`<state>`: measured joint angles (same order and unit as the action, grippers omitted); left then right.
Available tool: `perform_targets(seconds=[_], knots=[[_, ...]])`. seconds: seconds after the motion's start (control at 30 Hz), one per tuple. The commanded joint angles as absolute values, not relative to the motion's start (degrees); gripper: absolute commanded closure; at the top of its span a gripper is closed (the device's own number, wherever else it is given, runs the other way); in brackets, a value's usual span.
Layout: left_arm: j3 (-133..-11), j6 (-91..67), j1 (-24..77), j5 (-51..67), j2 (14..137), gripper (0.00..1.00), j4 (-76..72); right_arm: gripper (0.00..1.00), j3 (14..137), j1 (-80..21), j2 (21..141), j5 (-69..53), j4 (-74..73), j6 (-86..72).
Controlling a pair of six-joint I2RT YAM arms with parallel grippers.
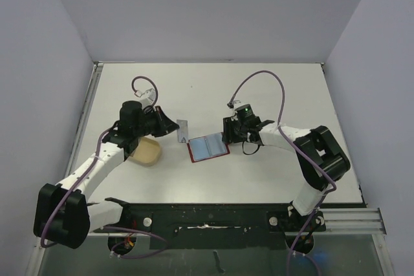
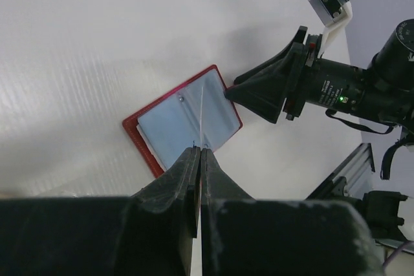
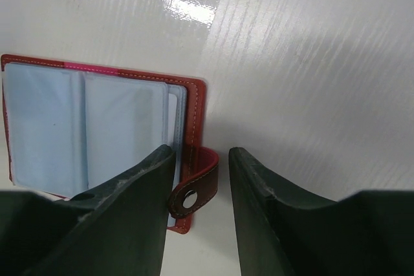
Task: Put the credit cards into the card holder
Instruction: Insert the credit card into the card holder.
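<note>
Top external view: the open red wallet (image 1: 208,148) lies near the middle of the table (image 1: 272,95), with the left tool (image 1: 173,127) just to its left pinching a pale card (image 1: 183,131), the right tool (image 1: 226,137) at its right edge, and a tan dish (image 1: 145,152) partly beneath the left arm. Left wrist view: the fingers are pressed together on the card, seen edge-on over the wallet. Right wrist view: the right tool is spread, and the wallet's snap tab (image 3: 194,192) lies between its fingers.

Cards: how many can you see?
1. The card is pinched in the left gripper, beside the open holder. More may hide inside it.
</note>
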<state>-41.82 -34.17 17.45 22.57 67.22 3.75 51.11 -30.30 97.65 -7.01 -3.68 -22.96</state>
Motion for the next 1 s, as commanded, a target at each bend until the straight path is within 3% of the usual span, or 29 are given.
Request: perform_targets(seconds=[0.0,0.5,0.97], knots=[[-40.94,-40.15,17.26,29.45,69.14,1.0,-6.64,0.61,51.77,-31.66,97.28,-8.16,-2.16,-23.91],[-39.57,-43.58,19.15,29.5,77.77,1.0,-7.81,0.76,46.3,-36.48,94.38,-4.47,-1.11,-28.97],[-40.94,-42.59,22.12,28.6,86.76,1.0,-10.25,0.74,44.53,-36.83,91.68,-3.32,-0.5,-29.71]])
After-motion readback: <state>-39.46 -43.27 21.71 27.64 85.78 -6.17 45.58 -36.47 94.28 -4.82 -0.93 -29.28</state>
